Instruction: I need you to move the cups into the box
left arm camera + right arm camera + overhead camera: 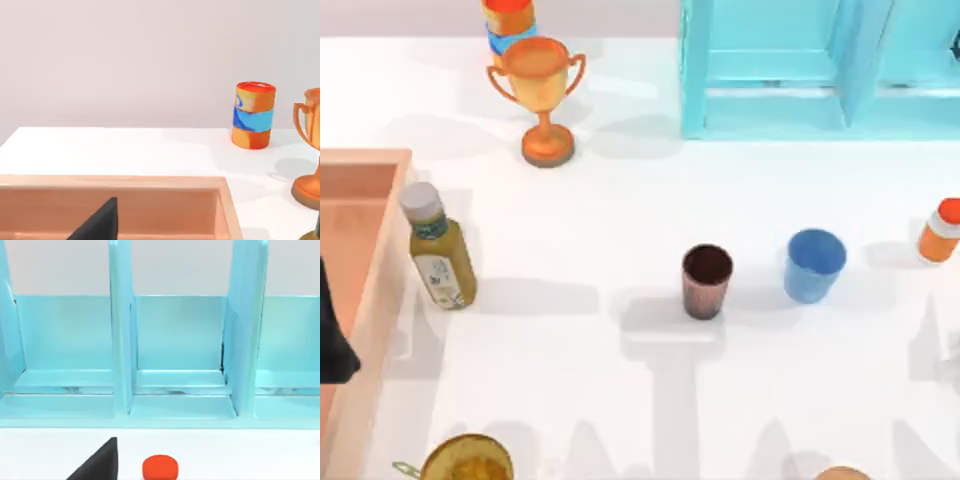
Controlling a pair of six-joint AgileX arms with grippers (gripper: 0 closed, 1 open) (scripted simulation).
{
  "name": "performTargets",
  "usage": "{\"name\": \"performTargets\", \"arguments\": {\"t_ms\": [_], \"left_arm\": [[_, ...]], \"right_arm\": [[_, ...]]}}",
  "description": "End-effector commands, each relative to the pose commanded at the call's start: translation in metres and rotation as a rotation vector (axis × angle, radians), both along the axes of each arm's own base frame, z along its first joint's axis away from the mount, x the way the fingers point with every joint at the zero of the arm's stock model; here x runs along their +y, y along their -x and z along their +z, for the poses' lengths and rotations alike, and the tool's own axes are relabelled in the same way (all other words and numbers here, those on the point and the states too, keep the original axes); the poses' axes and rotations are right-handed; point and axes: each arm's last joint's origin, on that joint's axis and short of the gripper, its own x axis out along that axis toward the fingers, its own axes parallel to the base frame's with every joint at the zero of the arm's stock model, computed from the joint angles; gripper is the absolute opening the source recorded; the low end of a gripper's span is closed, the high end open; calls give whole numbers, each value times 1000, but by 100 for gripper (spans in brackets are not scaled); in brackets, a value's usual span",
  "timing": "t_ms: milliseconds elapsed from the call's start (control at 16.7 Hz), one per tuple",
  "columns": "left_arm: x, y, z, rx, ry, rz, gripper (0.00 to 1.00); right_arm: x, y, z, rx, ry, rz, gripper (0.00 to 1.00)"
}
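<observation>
Dark brown tapered cup (706, 279): upright on the white desk (620, 380), near the middle.
Plain blue tapered cup (813, 264): upright just to its right, apart from it.
Shallow salmon-tan wooden box (382, 290): at the desk's left edge, with no cup in the part that shows.
Left hand (334, 340): dark shape over the box; I cannot tell how far it is open.
Right hand (97, 462): faces the turquoise cabinet (165, 355) above an orange cap (160, 467); opening likewise unclear.
</observation>
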Motion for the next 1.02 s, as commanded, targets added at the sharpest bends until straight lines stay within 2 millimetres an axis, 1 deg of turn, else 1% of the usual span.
{"name": "performTargets", "arguments": {"t_ms": [180,300,420,600,780,900,1020], "left_arm": [[0,0,2,7,4,0,100],[-1,0,11,43,25,0,100],[-2,-3,27,109,60,0,100],[-6,-13,62,251,125,2,100],[-15,-37,105,418,190,2,100],[-26,-62,134,538,227,-1,100],[-43,-92,160,660,254,-6,100]], "right_arm": [[0,0,0,0,0,0,100],[0,0,0,0,0,0,100],[0,0,0,0,0,0,100],[0,0,0,0,0,0,100],[0,0,0,0,0,0,100],[0,0,0,0,0,0,100],[0,0,0,0,0,0,100]]}}
